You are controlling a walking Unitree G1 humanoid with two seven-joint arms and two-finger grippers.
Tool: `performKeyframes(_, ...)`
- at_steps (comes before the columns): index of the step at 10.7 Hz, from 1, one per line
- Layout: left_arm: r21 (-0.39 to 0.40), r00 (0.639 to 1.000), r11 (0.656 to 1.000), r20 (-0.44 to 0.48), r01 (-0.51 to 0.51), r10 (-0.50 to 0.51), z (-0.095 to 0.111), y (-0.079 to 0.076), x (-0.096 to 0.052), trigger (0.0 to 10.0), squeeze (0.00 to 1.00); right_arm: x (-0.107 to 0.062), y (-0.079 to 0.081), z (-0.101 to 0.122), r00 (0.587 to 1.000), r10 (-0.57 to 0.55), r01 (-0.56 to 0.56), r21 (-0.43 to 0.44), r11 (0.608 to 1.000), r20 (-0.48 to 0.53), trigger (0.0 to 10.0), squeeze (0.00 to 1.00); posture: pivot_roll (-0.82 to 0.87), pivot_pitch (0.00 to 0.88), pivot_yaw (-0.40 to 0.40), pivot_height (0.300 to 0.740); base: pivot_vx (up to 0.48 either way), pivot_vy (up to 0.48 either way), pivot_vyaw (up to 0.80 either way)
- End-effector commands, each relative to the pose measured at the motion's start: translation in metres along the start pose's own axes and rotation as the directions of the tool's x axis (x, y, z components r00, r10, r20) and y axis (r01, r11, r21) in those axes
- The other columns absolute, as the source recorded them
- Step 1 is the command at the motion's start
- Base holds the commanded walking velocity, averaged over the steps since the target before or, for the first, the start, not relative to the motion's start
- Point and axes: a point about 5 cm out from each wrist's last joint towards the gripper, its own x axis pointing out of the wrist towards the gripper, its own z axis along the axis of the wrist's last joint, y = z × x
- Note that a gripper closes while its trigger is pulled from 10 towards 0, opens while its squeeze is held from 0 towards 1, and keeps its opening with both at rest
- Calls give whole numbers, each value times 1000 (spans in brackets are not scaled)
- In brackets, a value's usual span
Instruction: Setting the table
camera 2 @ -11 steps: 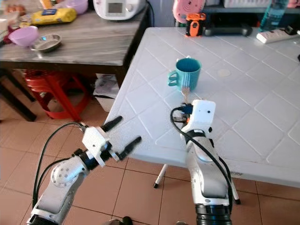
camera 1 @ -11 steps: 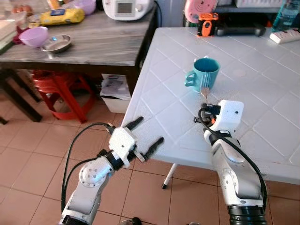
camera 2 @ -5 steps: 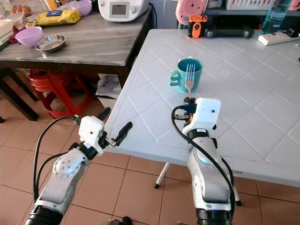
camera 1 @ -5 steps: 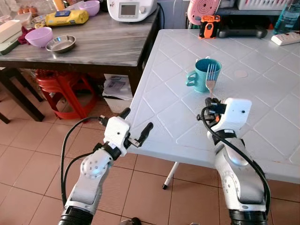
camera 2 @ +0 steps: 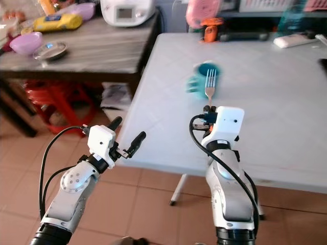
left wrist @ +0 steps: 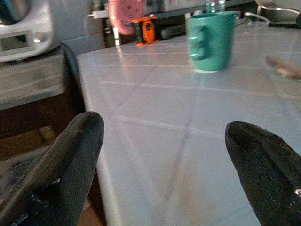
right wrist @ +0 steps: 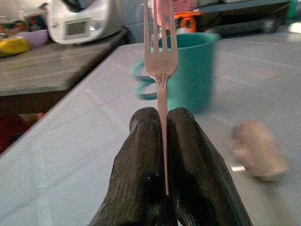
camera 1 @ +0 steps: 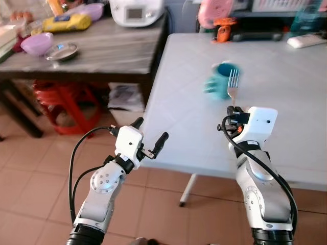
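Observation:
My right gripper (right wrist: 162, 136) is shut on a silver fork (right wrist: 160, 52), held upright with its tines up over the white table (camera 1: 286, 102). The fork (camera 1: 233, 84) stands just in front of a teal mug (camera 1: 221, 80) that sits on the table. My left gripper (camera 1: 149, 137) is open at the table's near left edge, holding nothing. In the left wrist view its two black fingers (left wrist: 70, 155) frame the table top, with the mug (left wrist: 210, 40) beyond them. The head views are blurred.
A dark wooden table (camera 1: 87, 46) on the left carries a purple bowl (camera 1: 36, 43), a steel dish (camera 1: 61, 51), a yellow pack and a white appliance (camera 1: 137, 10). A red stool (camera 1: 56, 97) stands under it. An orange tool (camera 1: 223, 30) and a power strip (camera 1: 305, 40) lie far back.
The camera has shifted and blurred. My right gripper has lifted the fork higher, so its tines now rise in front of the mug. My left gripper has swung up toward the table edge.

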Motion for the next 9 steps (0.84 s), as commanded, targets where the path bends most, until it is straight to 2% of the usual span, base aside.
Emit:
performKeyframes(1,-9,1000,1000,-19,-13,12,-4,3,-4,10000,0,-1,4,4,1000,7,-7,7,1000,17,10000,0,-99,108,120,740,0,480,0)
performKeyframes(9,-5,1000,1000,-2,5,-5,-1,-2,2,10000,0,1,3,4,1000,-5,5,6,1000,24,10000,0,-102,98,128,740,0,480,0)
